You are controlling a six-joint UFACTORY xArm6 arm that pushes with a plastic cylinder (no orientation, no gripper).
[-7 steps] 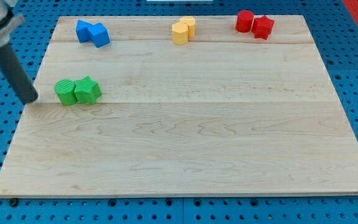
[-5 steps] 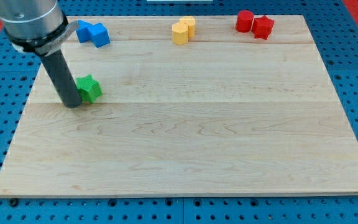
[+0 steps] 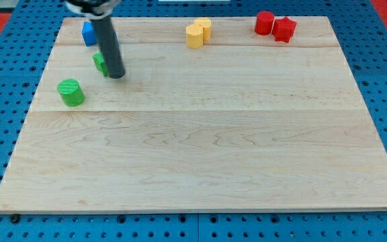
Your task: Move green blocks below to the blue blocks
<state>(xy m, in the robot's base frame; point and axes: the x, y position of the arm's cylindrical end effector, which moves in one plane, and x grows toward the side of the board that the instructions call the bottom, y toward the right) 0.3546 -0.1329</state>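
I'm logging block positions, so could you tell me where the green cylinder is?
The green cylinder stands near the board's left edge, down-left of my tip and the other green block.

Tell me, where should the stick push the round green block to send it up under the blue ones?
Push its lower-left side. The green cylinder stands alone, down-left of my tip, and the blue block lies up and slightly right. Its round wall may slip, so aim through the centre.
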